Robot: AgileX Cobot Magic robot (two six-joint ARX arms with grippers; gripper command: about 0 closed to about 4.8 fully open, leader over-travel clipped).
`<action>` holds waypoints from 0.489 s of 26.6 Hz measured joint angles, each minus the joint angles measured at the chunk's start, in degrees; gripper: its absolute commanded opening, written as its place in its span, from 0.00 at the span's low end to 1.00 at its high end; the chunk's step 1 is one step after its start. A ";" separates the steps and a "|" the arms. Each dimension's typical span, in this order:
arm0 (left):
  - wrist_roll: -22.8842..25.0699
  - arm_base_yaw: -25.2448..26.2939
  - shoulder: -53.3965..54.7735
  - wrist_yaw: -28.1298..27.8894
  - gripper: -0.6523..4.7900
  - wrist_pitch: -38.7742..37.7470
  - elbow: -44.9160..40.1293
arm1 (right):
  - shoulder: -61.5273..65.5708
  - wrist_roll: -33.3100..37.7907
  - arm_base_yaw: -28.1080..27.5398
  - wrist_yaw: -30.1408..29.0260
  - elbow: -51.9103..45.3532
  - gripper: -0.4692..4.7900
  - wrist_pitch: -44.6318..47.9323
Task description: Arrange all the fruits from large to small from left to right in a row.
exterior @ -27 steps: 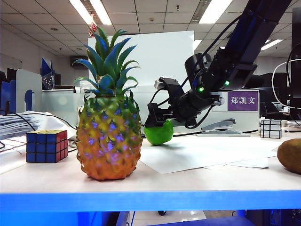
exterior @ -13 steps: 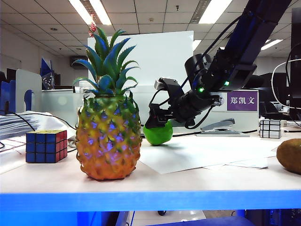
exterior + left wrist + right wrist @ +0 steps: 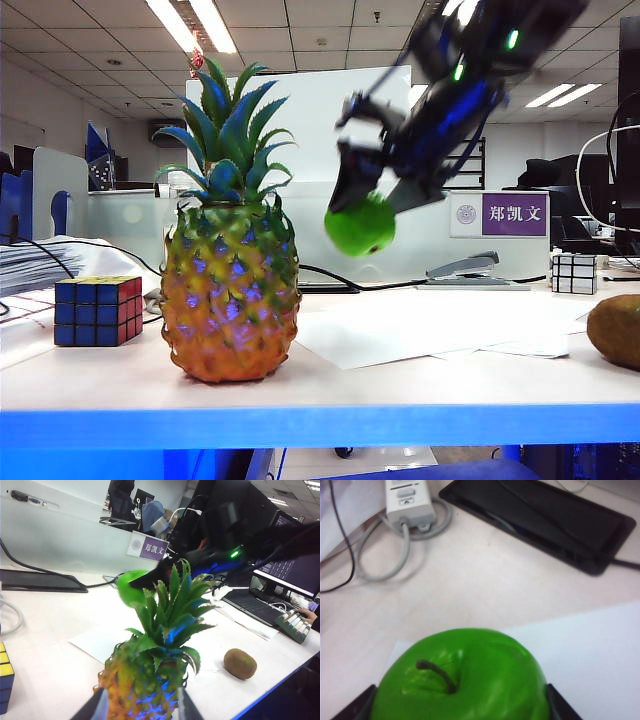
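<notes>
The glossy green apple point(image 3: 360, 224) sits between the two fingers of my right hand point(image 3: 366, 205), in the air above the white worktop point(image 3: 400, 385), a little right of the leafy crown of the pineapple. My right wrist view shows what the exterior view does not: the brown stem on top of the apple point(image 3: 459, 678) and one dark finger point(image 3: 556, 705) pressed against each side of it, with a sheet of white paper point(image 3: 592, 655), a flat black pad point(image 3: 540, 517) and a white power strip point(image 3: 409, 499) on the worktop below.

The large orange-yellow pineapple with the spiky green crown point(image 3: 231, 300) stands upright at the front left of the worktop. Only my left wrist view shows my left hand point(image 3: 139, 709): its fingers are partly open, gripping nothing. The fuzzy brown oval kiwi point(image 3: 616, 330) lies at the right edge, well apart from the pineapple; the left wrist view shows the whole kiwi point(image 3: 240, 663).
</notes>
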 measured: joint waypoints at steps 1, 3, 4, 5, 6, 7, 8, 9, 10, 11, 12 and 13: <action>0.00 0.00 0.00 0.00 0.47 0.00 0.00 | -1.44 0.00 0.00 0.04 -0.07 0.09 -3.21; 0.00 0.00 0.00 0.00 0.47 0.00 0.00 | -5.35 -0.02 0.00 0.22 -1.16 0.09 -8.48; 0.00 0.00 0.00 0.00 0.47 0.00 0.00 | -8.31 -0.02 0.00 0.24 -2.36 0.09 -9.27; 0.00 0.00 0.00 0.00 0.47 0.00 0.00 | -10.97 -0.07 0.00 0.24 -3.23 0.09 -9.25; 0.00 0.00 0.00 0.00 0.47 0.00 0.00 | -14.86 -0.13 0.00 0.42 -4.87 0.09 -8.66; 0.00 0.00 0.00 0.00 0.47 0.02 0.00 | -18.05 -0.15 0.00 0.83 -6.49 0.09 -8.26; 0.00 0.00 0.00 0.00 0.47 0.02 0.00 | -22.10 -0.17 0.00 1.09 -9.01 0.09 -7.61; 0.00 0.00 0.00 0.00 0.47 0.00 0.00 | -25.00 -0.17 0.00 1.09 -10.97 0.09 -7.23; 0.00 0.00 0.00 0.00 0.47 0.00 0.00 | -30.03 -0.17 0.00 1.09 -14.69 0.09 -6.08; 0.00 0.00 0.00 0.00 0.47 0.00 0.00 | -31.89 -0.15 0.00 1.09 -16.17 0.09 -5.57; 0.00 0.00 0.00 0.02 0.47 0.07 0.00 | -36.94 0.37 0.02 1.11 -21.75 0.09 -2.27; 0.00 0.00 0.00 0.02 0.47 0.15 0.00 | -39.32 0.85 0.02 1.22 -24.59 0.09 -1.11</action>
